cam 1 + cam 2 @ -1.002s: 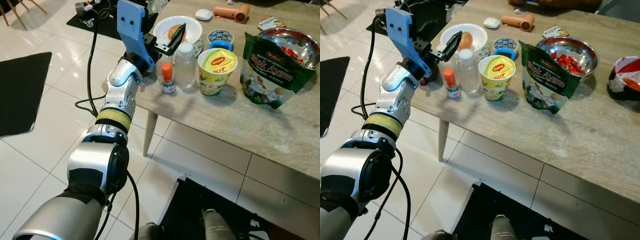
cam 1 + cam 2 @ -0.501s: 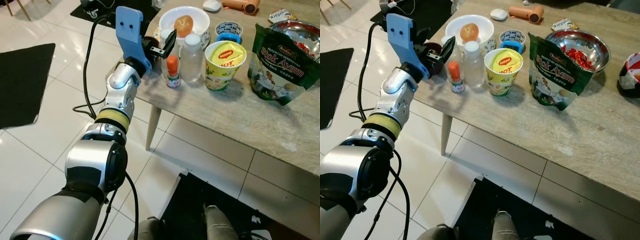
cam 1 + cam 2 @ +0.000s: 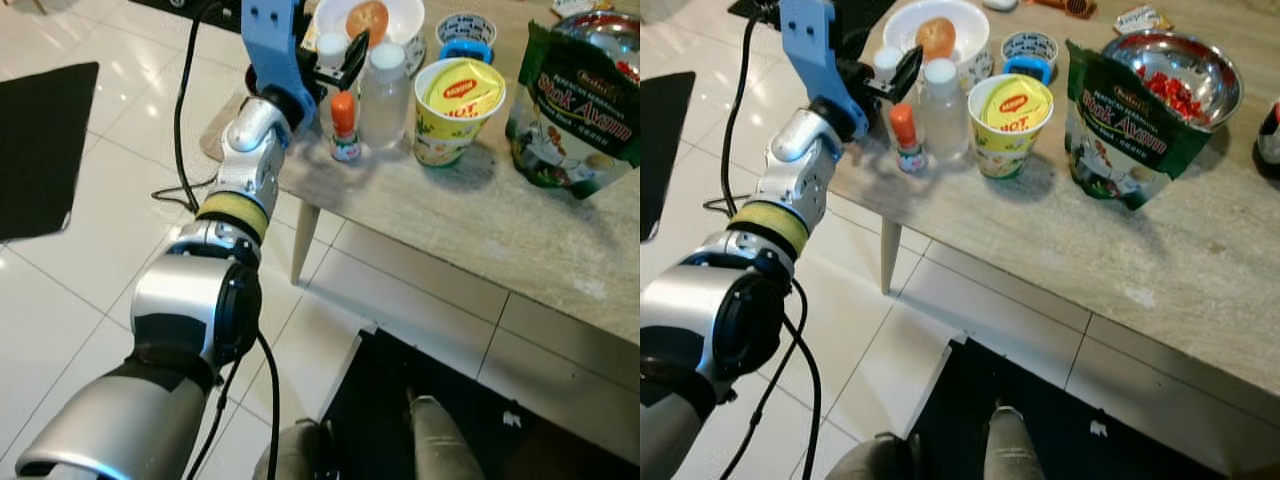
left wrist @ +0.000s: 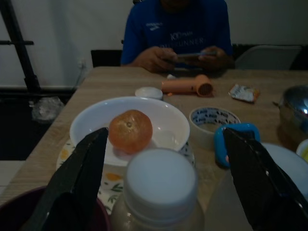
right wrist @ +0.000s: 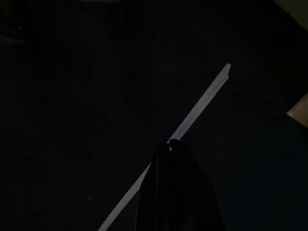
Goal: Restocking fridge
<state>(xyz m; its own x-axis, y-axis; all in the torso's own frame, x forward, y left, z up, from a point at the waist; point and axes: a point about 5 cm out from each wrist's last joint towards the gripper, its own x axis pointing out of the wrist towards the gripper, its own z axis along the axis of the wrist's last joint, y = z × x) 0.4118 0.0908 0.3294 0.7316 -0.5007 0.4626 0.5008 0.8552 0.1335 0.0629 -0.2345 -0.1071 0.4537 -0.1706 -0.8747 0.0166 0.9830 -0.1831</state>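
Two black fingers of the left gripper (image 4: 163, 187) stand wide apart, one on either side of a small white-capped bottle (image 4: 160, 190) at the near left corner of the wooden table (image 3: 520, 240); in the left wrist view the cap sits between the fingers (image 4: 72, 180) without either one touching it. From the head views the gripper hovers at the table's left edge, with that bottle's cap (image 3: 331, 44) just beside its tip. Right of it stand a little orange-capped bottle (image 3: 345, 128), a taller clear bottle with a white cap (image 3: 384, 85), a yellow noodle cup (image 3: 458, 108) and a green chicken stock pouch (image 3: 574, 108). Farther back, a white bowl (image 4: 166, 125) holds an orange fruit (image 4: 130, 131).

The left arm (image 3: 240, 200) is stretched forward and up from the robot's shoulder to the table edge, its blue wrist mount (image 3: 272, 40) upright, a black cable (image 3: 182, 120) trailing along it over the tiled floor (image 3: 90, 260). Across the table sits a person in a blue shirt (image 4: 175, 29). Whether the right gripper (image 5: 178, 192) is apart or together cannot be told; its wrist view is nearly black.
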